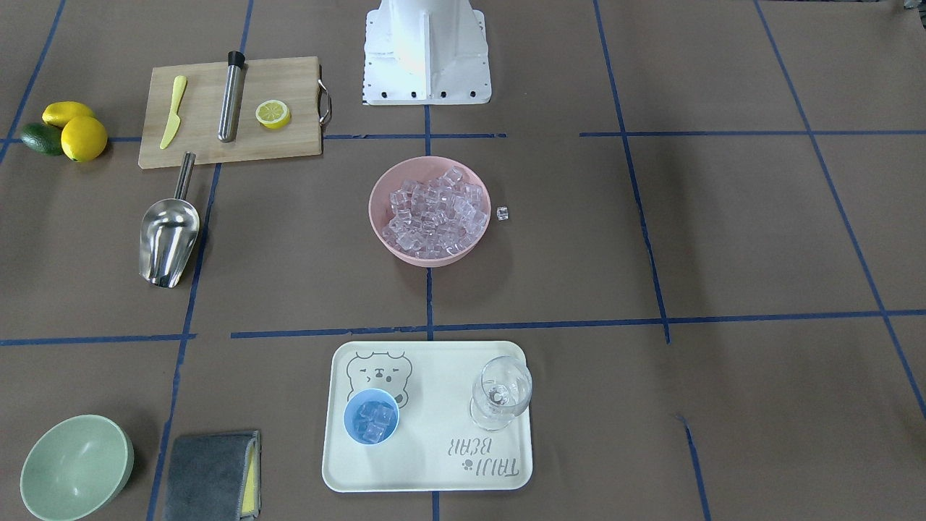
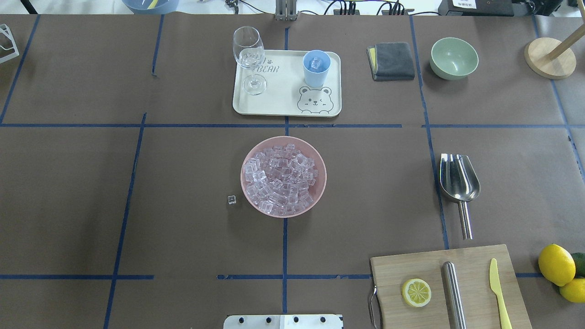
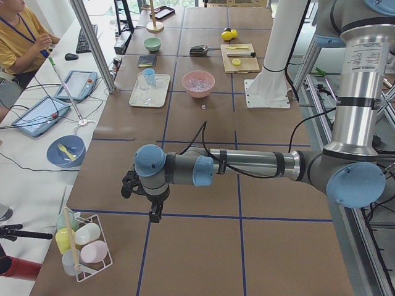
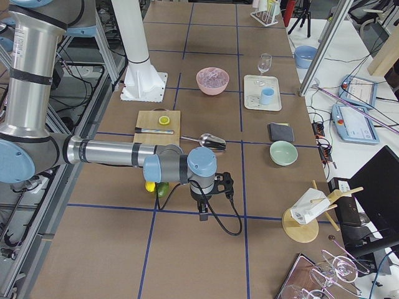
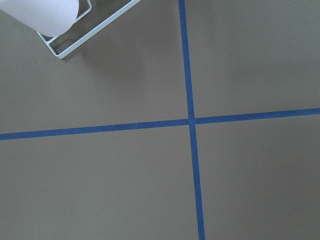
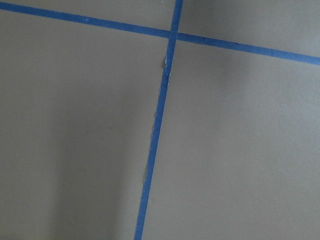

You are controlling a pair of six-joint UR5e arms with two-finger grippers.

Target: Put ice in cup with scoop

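The ice fills a pink bowl at the table's middle; it also shows from overhead. One loose cube lies beside the bowl. The light-blue cup stands on a cream tray and holds a few cubes. The steel scoop lies empty on the table, by the cutting board. My left gripper and right gripper hang over bare table far from these things. They show only in the side views, so I cannot tell whether they are open or shut.
A stemmed glass shares the tray. A cutting board carries a lemon half, a steel cylinder and a yellow knife. Lemons, a green bowl, a grey cloth and a wire rack stand around.
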